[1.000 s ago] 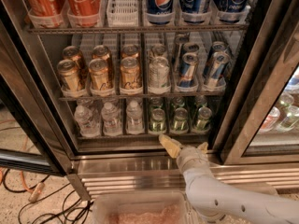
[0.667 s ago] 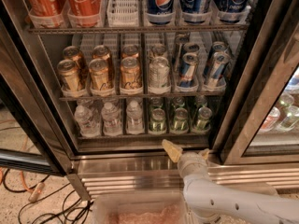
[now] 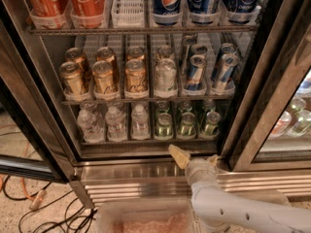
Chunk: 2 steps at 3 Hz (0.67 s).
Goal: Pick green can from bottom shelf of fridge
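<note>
The fridge (image 3: 272, 96) stands open in front of me. Its bottom shelf (image 3: 121, 141) holds three lanes of green cans on the right; the front ones are the left can (image 3: 164, 125), the middle can (image 3: 187, 124) and the right can (image 3: 211, 123). My gripper (image 3: 194, 158) is on a white arm that comes up from the lower right. It hangs in front of the ribbed steel base, just below the shelf edge and under the middle green can. Its tan fingertips (image 3: 178, 155) are spread apart and hold nothing. It touches no can.
Clear water bottles (image 3: 115, 124) fill the left of the bottom shelf. Gold-brown cans (image 3: 104, 77) and blue-silver cans (image 3: 195, 73) stand on the shelf above, with cola cans (image 3: 87, 1) at the top. A clear bin (image 3: 146, 217) sits below. Cables (image 3: 29, 203) lie on the floor at left.
My gripper has dropped a little down and to the right, away from the shelf edge. The cans have not moved.
</note>
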Tool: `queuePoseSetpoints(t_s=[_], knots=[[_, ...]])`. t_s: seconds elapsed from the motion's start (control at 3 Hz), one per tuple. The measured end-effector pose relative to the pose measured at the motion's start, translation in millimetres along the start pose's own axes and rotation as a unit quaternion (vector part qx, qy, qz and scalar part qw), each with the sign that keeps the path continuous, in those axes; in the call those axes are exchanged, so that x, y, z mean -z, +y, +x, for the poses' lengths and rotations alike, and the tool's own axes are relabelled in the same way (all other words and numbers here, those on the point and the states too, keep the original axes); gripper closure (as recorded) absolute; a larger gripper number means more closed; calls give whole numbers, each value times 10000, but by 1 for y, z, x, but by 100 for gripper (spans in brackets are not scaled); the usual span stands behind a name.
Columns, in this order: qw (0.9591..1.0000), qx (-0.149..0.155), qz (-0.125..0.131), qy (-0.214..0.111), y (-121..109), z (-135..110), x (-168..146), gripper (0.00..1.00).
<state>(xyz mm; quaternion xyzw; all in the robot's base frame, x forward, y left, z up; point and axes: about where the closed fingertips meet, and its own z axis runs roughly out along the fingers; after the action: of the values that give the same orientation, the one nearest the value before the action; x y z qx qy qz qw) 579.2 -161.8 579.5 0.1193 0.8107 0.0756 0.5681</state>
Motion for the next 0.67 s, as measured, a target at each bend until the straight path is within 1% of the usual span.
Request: queuePoseSetpoints(t_s=[0.33, 0.67], knots=[[9999, -9, -78, -127, 0, 1, 1, 0], [9995, 132, -170, -224, -1, 6, 0, 0]])
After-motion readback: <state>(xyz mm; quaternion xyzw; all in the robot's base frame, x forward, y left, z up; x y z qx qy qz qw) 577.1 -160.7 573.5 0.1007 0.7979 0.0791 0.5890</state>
